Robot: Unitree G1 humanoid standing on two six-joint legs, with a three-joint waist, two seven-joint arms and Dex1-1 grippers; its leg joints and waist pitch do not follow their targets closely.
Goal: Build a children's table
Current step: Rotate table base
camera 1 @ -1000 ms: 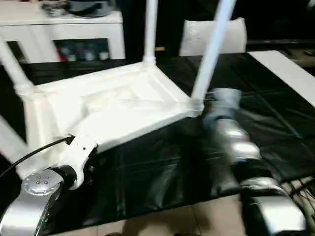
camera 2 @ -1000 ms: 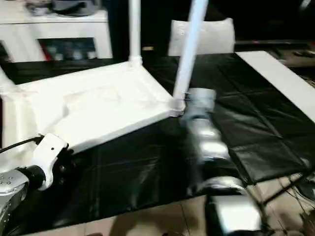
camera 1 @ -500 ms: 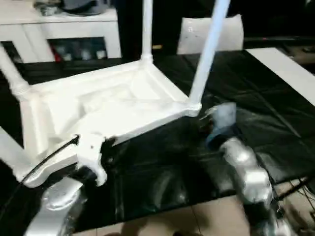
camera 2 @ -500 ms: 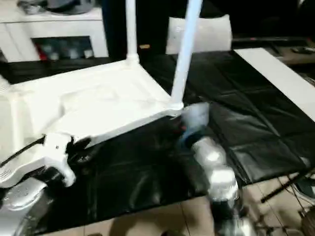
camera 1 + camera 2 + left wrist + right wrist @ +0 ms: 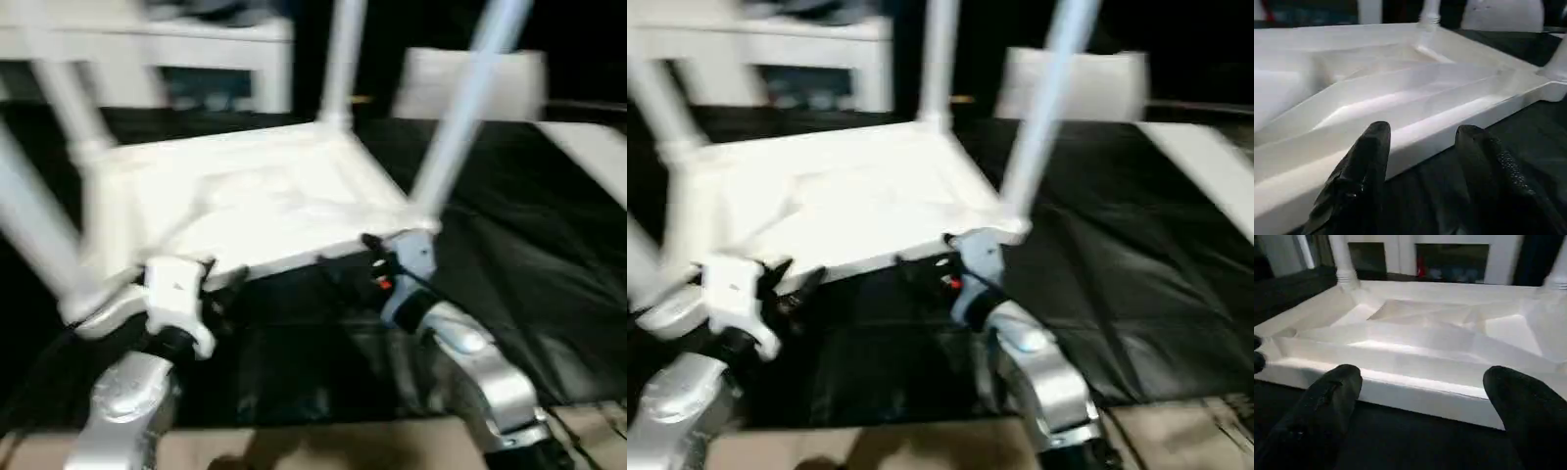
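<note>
Both tools, left (image 5: 1420, 161) and right (image 5: 1422, 411), gape empty just before the upturned table's (image 5: 245, 196) near edge, which runs left-right

Both silver forearms reached forward and low. The left end effector (image 5: 1422, 161) had its black fingers (image 5: 1359, 181) parted halfway with nothing between them; the right end effector (image 5: 1422, 406) was spread wide and likewise empty.

A home-like room: a white cabinet (image 5: 196, 59) with dark openings at upper left, a white chair back (image 5: 470, 83) upper right, tan floor tiles (image 5: 323, 446) along the bottom.
</note>
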